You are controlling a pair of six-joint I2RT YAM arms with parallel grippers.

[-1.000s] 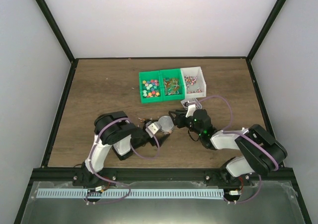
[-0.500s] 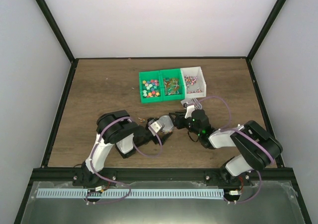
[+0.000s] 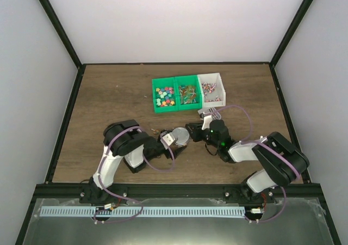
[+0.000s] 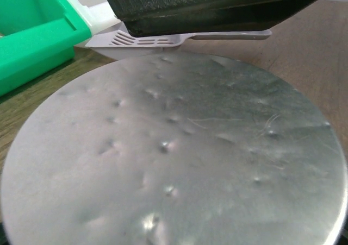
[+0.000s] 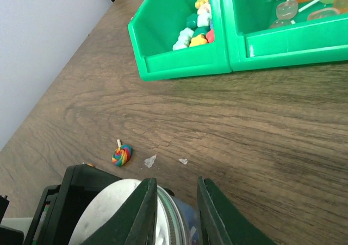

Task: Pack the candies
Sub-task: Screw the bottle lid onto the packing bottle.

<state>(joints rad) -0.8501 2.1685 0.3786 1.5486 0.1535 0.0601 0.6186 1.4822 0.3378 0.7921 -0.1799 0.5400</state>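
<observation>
Top view: candies (image 3: 165, 96) were too small to tell apart by kind. The left gripper (image 3: 172, 143) and right gripper (image 3: 191, 132) sat close at the metal lid (image 3: 180, 136), but the fingertips were too small to resolve, so grip was undetermined. Left wrist view: the lid overran the bottom and side edges and hid whatever lay beneath. The grey scoop (image 4: 157, 38) was partly covered by a black finger (image 4: 217, 6), itself cut by the top edge, owner unclear. The green bin (image 4: 32, 44) was cut at left. Right wrist view: the fingers and lid were cut by the bottom edge. Two pale flecks (image 5: 150, 161) were unidentifiable.
</observation>
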